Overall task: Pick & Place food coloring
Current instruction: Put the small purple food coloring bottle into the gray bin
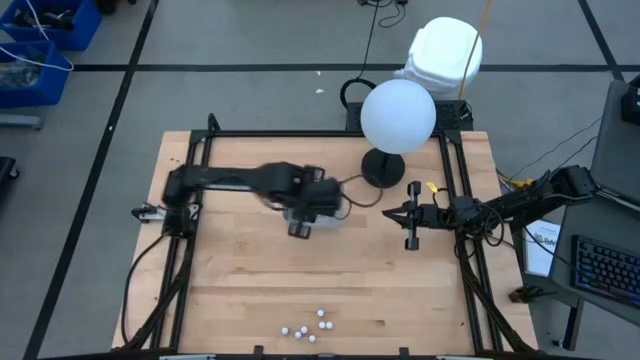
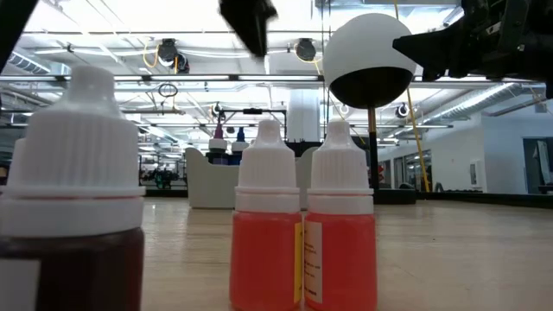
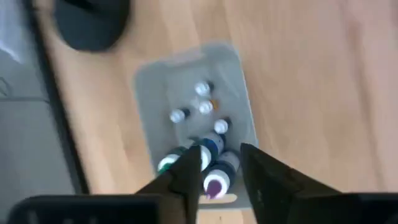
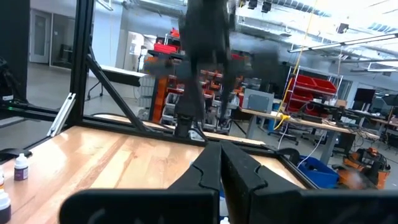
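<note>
Showing bottles in tray, wrist only

A grey floor crossed by dark lines surrounds the wooden table. Blue bins sit nearby. Bright ceiling lights hang over distant red shelving.

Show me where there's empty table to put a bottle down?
Bare wood lies between the left gripper above the grey tray and the bottles at the front edge. The back is crowded by the globe stand.
</note>
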Available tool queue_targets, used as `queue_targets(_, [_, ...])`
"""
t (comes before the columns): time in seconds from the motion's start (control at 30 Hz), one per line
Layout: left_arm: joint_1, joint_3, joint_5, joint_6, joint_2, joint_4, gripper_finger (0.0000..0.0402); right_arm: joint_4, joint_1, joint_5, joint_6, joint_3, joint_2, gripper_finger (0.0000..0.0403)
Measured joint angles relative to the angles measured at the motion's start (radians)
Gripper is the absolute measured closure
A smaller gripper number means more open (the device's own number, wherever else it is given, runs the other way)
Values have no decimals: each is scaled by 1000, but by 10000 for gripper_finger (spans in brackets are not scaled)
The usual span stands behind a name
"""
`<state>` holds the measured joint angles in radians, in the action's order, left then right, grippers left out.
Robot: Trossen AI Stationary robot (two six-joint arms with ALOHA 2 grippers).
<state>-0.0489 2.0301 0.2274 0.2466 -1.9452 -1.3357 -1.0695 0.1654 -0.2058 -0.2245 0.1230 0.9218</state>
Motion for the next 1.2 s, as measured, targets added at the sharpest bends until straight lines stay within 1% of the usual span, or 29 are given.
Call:
queue_targets(0.1, [-21, -13, 9, -71, 122, 6, 333, 5, 0, 1, -1, 0, 0, 403])
queue_targets(0.2, [-43, -116, 14, -160, 273, 78, 384, 29, 0, 0, -1, 0, 0, 403])
queue_targets(0.27, [-65, -238, 20, -208, 393, 176, 394, 41, 0, 0, -1, 0, 0, 403])
queue_targets(0.4, [-115, -537, 57, -303, 624, 357, 387, 54, 0, 0, 6, 0, 0, 403])
queue_targets(0.5, [-152, -768, 73, -394, 764, 494, 396, 54, 0, 0, 22, 0, 0, 403])
queue_targets(0.6, [-200, -994, 90, -450, 868, 685, 396, 54, 0, -1, 29, 0, 0, 403])
queue_targets(0.73, [-246, -1231, 90, -418, 938, 913, 396, 64, 0, -1, 28, 0, 0, 403])
queue_targets(0.8, [-253, -1321, 89, -406, 952, 1007, 398, 65, 0, -2, 20, 0, 0, 403])
queue_targets(0.93, [-260, -1492, 81, -365, 955, 1290, 392, 65, 0, -2, 13, 0, 0, 403])
queue_targets(1.0, [-265, -1570, 55, -328, 945, 1438, 395, 65, 0, -2, 9, 0, 0, 403])
queue_targets(1.07, [-270, -1637, 34, -293, 935, 1553, 398, 66, 0, -2, 3, 0, 0, 403])
queue_targets(1.13, [-275, -1684, 33, -273, 933, 1618, 395, 67, 0, -2, 3, 0, 0, 403])
queue_targets(1.2, [-275, -1703, 34, -274, 933, 1644, 394, 69, 0, -2, 3, 0, 0, 403])
